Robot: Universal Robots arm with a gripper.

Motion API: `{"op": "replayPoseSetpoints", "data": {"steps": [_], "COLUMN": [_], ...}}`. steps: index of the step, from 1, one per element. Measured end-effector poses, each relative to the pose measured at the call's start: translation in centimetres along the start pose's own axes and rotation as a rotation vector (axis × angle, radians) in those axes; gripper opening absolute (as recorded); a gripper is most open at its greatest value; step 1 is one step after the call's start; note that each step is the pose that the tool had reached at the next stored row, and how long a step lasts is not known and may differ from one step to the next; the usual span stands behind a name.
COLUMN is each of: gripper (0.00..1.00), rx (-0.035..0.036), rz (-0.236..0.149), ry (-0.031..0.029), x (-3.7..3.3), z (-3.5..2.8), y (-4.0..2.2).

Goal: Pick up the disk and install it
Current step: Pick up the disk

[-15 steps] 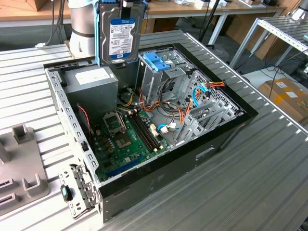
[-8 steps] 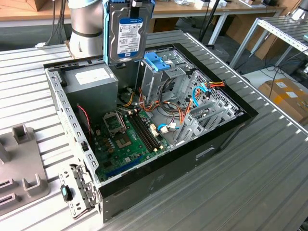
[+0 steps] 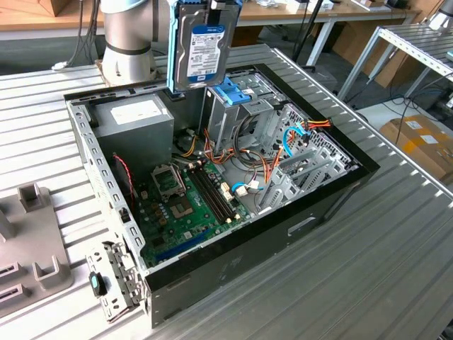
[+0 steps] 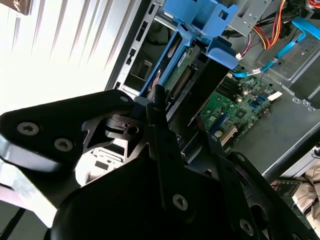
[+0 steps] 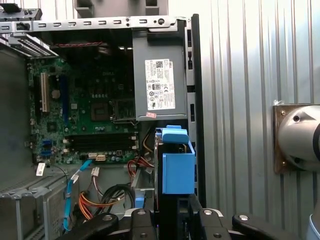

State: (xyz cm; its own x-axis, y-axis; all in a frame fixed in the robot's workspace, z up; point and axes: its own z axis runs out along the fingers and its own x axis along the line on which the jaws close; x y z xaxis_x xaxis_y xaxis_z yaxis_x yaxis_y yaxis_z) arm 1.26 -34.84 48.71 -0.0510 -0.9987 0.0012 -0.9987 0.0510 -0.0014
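The disk [image 3: 200, 44], a silver hard drive with a white-and-blue label in a light-blue carrier frame, hangs upright over the open computer case [image 3: 333, 205]. Its lower edge is just above the tall metal drive cage [image 3: 237, 124], beside the blue plastic bracket [image 3: 231, 93] on top of the cage. In the second wrist view the disk's edge [image 4: 176, 75] with its connector faces up, by my gripper's fingers. My gripper [image 4: 182, 135] is shut on the disk's upper end, and its black fingers [image 5: 142, 222] also show in the first wrist view.
Inside the case lie a grey power-supply box [image 3: 134, 120], the green motherboard [image 3: 184, 205] and bundles of orange and blue cables [image 3: 283, 145]. The arm's base [image 3: 127, 35] stands behind the case. A grey fixture [image 3: 28, 241] sits at the exterior view's left.
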Motion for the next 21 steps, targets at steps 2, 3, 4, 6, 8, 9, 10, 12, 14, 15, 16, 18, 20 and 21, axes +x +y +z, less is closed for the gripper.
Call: {"op": "replayPoseSetpoints", "data": {"steps": [2,3,4,6,8,9,10,12,14,15,16,18,20,21], "gripper": [0.35,0.35,0.35,0.35,0.35,0.35,0.35,0.35,0.35,0.35,0.35,0.35,0.35,0.35], "rx": [0.0,0.0,0.0,0.0,0.0,0.0,0.0,0.0,0.0,0.0,0.0,0.0,0.0,0.0], "rz": [0.0,0.0,0.0,0.0,0.0,0.0,0.0,0.0,0.0,0.0,0.0,0.0,0.0,0.0], "ry": [0.0,0.0,0.0,0.0,0.0001,0.0001,0.0002,0.0001,0.0001,0.0,0.0,0.0001,0.0,0.0001], "x": [-0.03,-0.04,-0.06,-0.12,-0.15,-0.17,-0.19,-0.23,-0.26,-0.29,-0.32,-0.36,-0.41,-0.42], "z": [0.0,0.0,0.0,0.0,0.0,0.0,0.0,0.0,0.0,0.0,0.0,0.01,0.01,0.01], "y": [-0.5,-0.71,-1.12,-2.35,-2.91,-3.26,-3.61,-4.33,-5.04,-5.63,-6.23,-6.96,-7.89,-8.12]}}
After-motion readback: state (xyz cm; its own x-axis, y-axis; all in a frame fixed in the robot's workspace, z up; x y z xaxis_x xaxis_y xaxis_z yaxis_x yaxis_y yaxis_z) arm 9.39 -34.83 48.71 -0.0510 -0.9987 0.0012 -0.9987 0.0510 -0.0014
